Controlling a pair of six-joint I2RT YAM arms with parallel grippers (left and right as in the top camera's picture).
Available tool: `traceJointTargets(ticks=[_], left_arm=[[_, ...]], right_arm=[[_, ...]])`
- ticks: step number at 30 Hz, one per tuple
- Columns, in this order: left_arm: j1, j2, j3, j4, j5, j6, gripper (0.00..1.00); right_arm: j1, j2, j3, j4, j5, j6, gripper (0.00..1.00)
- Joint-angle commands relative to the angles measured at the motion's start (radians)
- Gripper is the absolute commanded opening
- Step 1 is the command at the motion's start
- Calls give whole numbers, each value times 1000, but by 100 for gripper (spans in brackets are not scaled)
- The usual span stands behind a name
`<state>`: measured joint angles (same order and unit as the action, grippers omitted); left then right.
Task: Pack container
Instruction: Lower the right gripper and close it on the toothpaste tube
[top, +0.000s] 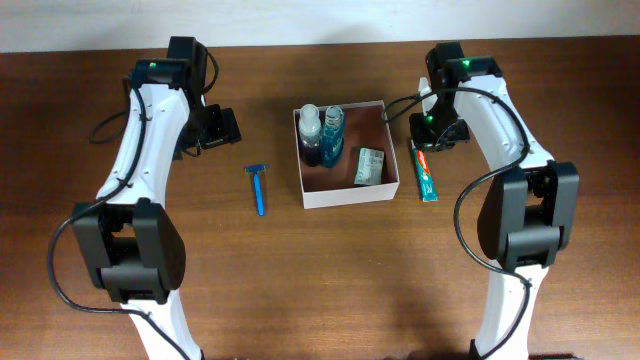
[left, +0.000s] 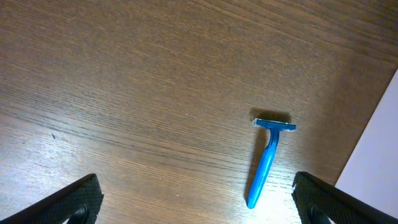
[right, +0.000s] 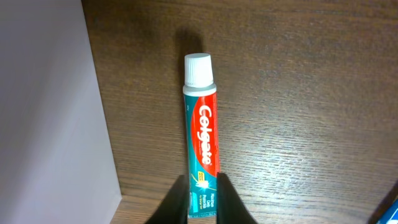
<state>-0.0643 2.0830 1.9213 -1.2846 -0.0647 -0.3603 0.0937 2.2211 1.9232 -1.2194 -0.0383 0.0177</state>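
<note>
Brown wood-grain tabletop (top: 330, 280) carries every item observed. The container (top: 348, 196), a square open-topped box with thin white walls and a pinkish-brown floor, sits at the middle of the tabletop, between the two arms.

Contents of the container:
- Two bottles stand side by side in the far left corner: a pale-capped bottle (top: 310, 130) with dark liquid, and a blue bottle (top: 333, 128) touching or nearly touching it.
- A small green-and-white carton (top: 370, 166) lies flat by the right wall, towards the near side.

Outside, to the left: a blue razor (top: 259, 190) lies on the bare wood, apart from the container, its head towards the far side. The left jaws stand wide open. The left wrist view shows one dark finger (left: 81, 202) in each lower corner, with the razor ahead and between them, touching neither. From overhead these jaws sit left of and beyond the razor.

Outside, to the right: a toothpaste tube (right: 202, 143) lies just beside the container's right wall and parallel to it, with a strip of wood showing between them. Its white cap points away from the right arm's wrist. The right jaws are nearly shut above the tube, with neither dark finger (right: 179, 202) touching it. The tube rests on the tabletop.
</note>
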Motion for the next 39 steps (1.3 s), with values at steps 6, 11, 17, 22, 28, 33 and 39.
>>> traceJointTargets(ticks=[6, 11, 17, 22, 28, 33, 39], left_arm=[[0, -14, -2, 2, -11, -6, 99], [0, -14, -2, 2, -11, -6, 99], [0, -14, -2, 2, -11, -6, 99], [0, -14, -2, 2, -11, -6, 99], [0, -14, -2, 2, -11, -6, 99], [0, -14, -2, 2, -11, -6, 99], [0, -14, -2, 2, -11, -6, 99]], right_arm=[[4, -2, -83, 67, -3, -2, 19], [4, -2, -172, 129, -3, -2, 21], [4, -2, -186, 143, -3, -2, 21], [4, -2, -187, 158, -6, -2, 21], [4, -2, -230, 203, -6, 16, 27], [4, -2, -264, 233, -6, 16, 27], [4, -2, -265, 238, -6, 16, 18]])
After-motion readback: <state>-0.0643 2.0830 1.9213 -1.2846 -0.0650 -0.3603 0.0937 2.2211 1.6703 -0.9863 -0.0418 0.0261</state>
